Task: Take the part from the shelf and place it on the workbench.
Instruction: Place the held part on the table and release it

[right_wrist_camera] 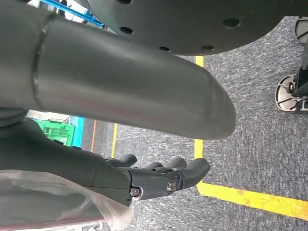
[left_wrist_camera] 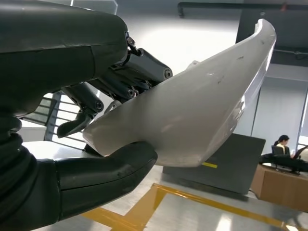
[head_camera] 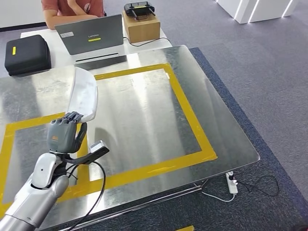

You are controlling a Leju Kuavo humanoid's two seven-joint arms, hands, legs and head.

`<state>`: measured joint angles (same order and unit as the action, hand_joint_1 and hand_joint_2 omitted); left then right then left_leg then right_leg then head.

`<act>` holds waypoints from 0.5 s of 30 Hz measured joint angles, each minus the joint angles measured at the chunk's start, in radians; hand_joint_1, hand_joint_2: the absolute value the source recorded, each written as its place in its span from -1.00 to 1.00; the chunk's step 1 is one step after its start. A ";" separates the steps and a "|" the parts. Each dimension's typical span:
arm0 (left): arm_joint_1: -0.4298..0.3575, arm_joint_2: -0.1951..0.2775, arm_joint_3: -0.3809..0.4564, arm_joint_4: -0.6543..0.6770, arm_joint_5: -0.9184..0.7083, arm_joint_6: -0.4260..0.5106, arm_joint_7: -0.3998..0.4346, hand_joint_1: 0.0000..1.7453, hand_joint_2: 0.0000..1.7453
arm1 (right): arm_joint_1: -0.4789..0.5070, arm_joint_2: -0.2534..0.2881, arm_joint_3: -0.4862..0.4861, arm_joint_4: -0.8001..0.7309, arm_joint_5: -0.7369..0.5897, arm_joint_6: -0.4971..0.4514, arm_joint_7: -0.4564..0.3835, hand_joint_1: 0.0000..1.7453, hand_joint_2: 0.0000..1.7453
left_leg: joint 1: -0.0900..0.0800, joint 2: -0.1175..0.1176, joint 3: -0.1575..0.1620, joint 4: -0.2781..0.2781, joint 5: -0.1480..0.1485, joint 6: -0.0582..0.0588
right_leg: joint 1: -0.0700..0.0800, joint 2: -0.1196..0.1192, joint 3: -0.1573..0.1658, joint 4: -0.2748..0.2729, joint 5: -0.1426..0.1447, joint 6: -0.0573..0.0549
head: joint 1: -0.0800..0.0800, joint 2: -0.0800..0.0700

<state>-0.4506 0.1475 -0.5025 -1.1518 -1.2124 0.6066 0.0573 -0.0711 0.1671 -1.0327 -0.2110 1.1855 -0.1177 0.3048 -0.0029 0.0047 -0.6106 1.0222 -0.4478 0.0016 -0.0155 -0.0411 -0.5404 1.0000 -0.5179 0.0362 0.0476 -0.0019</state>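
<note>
The part (head_camera: 83,94) is a white curved plastic shell. My left hand (head_camera: 65,134) grips its lower end and holds it upright above the left side of the metal workbench (head_camera: 152,125), over the yellow tape frame (head_camera: 188,113). Close up, the thick thumb (left_wrist_camera: 109,173) presses under the part (left_wrist_camera: 196,115) and the dark fingers (left_wrist_camera: 138,72) clamp it from the other side. My right hand (right_wrist_camera: 156,175) hangs beside my body over grey carpet, fingers nearly straight and holding nothing.
Behind the workbench a white table carries a grey laptop (head_camera: 91,34), a black case (head_camera: 27,54) and a cardboard box (head_camera: 141,26). A person (head_camera: 72,7) sits at the laptop. A power strip (head_camera: 231,183) and cables lie on the carpet by the near right corner.
</note>
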 joint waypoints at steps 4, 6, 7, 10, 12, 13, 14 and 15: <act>-0.017 0.018 0.014 0.041 -0.057 -0.025 0.063 1.00 1.00 | 0.001 0.000 0.000 0.000 -0.001 -0.004 0.003 -1.00 -1.00 | 0.000 0.000 0.000 0.000 0.000 0.000 | 0.000 0.001 0.000 0.000 0.000 0.000 | 0.000 0.000; -0.022 0.031 0.025 0.061 -0.078 -0.043 0.090 1.00 1.00 | 0.001 0.000 0.000 0.000 -0.003 -0.007 0.007 -1.00 -1.00 | 0.000 0.000 0.000 0.000 0.000 0.000 | 0.000 0.001 0.000 0.000 0.000 0.000 | 0.000 0.000; -0.024 0.038 0.031 0.070 -0.088 -0.055 0.104 1.00 1.00 | 0.001 0.000 -0.001 0.000 -0.004 -0.008 0.009 -1.00 -1.00 | 0.000 0.000 0.000 0.000 0.000 0.000 | 0.000 0.001 0.000 0.000 0.000 0.000 | 0.000 0.000; -0.025 0.060 0.051 0.089 -0.110 -0.105 0.142 1.00 1.00 | 0.001 0.000 -0.003 0.000 -0.008 -0.012 0.013 -1.00 -1.00 | 0.000 0.000 0.000 0.000 0.000 0.000 | 0.000 0.001 0.000 0.000 0.000 0.000 | 0.000 0.000; -0.026 0.074 0.062 0.097 -0.117 -0.151 0.160 1.00 1.00 | 0.001 0.000 -0.004 0.000 -0.010 -0.014 0.014 -1.00 -1.00 | 0.000 0.000 0.000 0.000 0.000 0.000 | 0.000 0.001 0.000 0.000 0.000 0.000 | 0.000 0.000; -0.026 0.081 0.066 0.100 -0.118 -0.175 0.167 1.00 1.00 | 0.001 0.000 -0.005 0.000 -0.012 -0.014 0.014 -1.00 -1.00 | 0.000 0.000 0.000 0.000 0.000 0.000 | 0.000 0.001 0.000 0.000 0.000 0.000 | 0.000 0.000; -0.026 0.088 0.070 0.103 -0.118 -0.196 0.172 1.00 1.00 | 0.001 0.000 -0.005 0.000 -0.013 -0.014 0.014 -1.00 -1.00 | 0.000 0.000 0.000 0.000 0.000 0.000 | 0.000 0.001 0.000 0.000 0.000 0.000 | 0.000 0.000; -0.026 0.094 0.072 0.104 -0.118 -0.215 0.177 1.00 1.00 | 0.001 0.000 -0.006 0.000 -0.014 -0.014 0.014 -1.00 -1.00 | 0.000 0.000 0.000 0.000 0.000 0.000 | 0.000 0.001 0.000 0.000 0.000 0.000 | 0.000 0.000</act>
<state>-0.4765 0.2416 -0.4302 -1.0482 -1.3307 0.3921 0.2339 -0.0697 0.1671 -1.0382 -0.2110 1.1714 -0.1316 0.3193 -0.0026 0.0050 -0.6106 1.0221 -0.4478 0.0016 -0.0151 -0.0403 -0.5408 1.0003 -0.5183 0.0358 0.0476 -0.0019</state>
